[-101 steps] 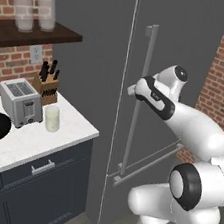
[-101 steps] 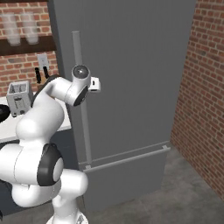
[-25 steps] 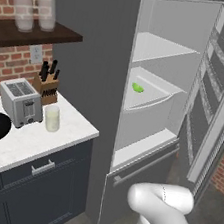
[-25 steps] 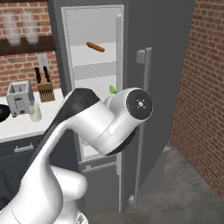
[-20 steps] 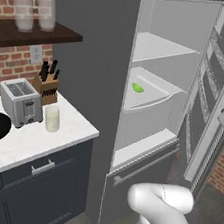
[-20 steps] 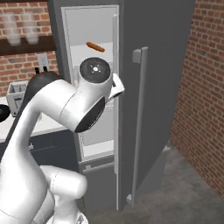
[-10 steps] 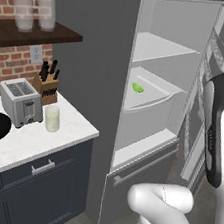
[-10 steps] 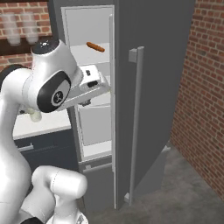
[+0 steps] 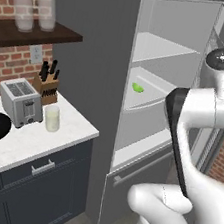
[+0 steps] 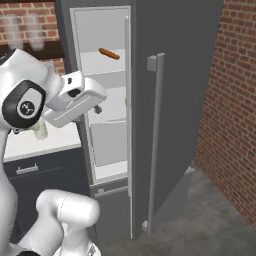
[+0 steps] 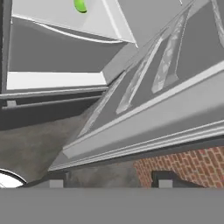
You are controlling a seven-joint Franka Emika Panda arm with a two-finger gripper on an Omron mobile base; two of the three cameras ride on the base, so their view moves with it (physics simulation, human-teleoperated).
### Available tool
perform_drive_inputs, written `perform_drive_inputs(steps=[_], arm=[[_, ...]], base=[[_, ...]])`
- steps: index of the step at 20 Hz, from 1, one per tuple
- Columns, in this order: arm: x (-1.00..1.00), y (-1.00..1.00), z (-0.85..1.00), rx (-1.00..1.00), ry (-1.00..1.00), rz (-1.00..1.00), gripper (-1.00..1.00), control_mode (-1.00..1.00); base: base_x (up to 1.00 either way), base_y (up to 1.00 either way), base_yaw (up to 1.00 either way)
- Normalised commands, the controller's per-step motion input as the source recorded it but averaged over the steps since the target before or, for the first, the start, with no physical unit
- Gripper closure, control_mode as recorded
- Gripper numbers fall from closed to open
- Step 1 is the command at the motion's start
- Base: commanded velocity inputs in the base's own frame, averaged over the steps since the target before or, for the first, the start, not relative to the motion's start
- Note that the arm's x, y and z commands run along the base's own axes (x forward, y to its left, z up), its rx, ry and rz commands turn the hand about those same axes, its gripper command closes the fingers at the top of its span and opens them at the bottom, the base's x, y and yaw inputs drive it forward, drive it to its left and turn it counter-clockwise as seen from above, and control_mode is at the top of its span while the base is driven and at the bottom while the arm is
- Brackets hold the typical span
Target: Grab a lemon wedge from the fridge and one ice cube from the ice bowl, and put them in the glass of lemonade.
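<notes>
White shelves show inside the open fridge (image 9: 163, 86); the lemon wedge (image 9: 137, 88) sits near one shelf's edge. My gripper (image 11: 107, 183) fingers are spread, holding nothing.

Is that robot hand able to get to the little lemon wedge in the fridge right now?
Probably yes. The fridge door is swung wide, and the lemon wedge lies alone on an open middle shelf. The gripper hangs in front of the opening with nothing between them.
</notes>
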Motion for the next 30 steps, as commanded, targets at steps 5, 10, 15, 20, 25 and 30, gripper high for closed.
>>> perform_drive_inputs(steps=[5, 10, 15, 20, 25, 30], arm=[[0.20, 0.05, -0.03, -0.27, -0.13, -0.20, -1.00, -1.00], [0.95, 0.03, -0.21, -0.31, 0.03, -0.23, -1.00, -1.00], [0.95, 0.00, -0.18, -0.28, 0.16, -0.26, -1.00, -1.00], [0.67, -0.11, -0.29, -0.19, 0.16, -0.30, -1.00, -1.00], [0.06, -0.38, -0.15, -0.01, 0.00, -0.23, -1.00, -1.00], [-0.52, -0.67, 0.00, 0.00, 0.00, -0.13, -1.00, -1.00]], base=[[0.00, 0.00, 0.00], [0.00, 0.00, 0.00], [0.00, 0.00, 0.00], [0.00, 0.00, 0.00], [0.00, 0.00, 0.00], [0.00, 0.00, 0.00]])
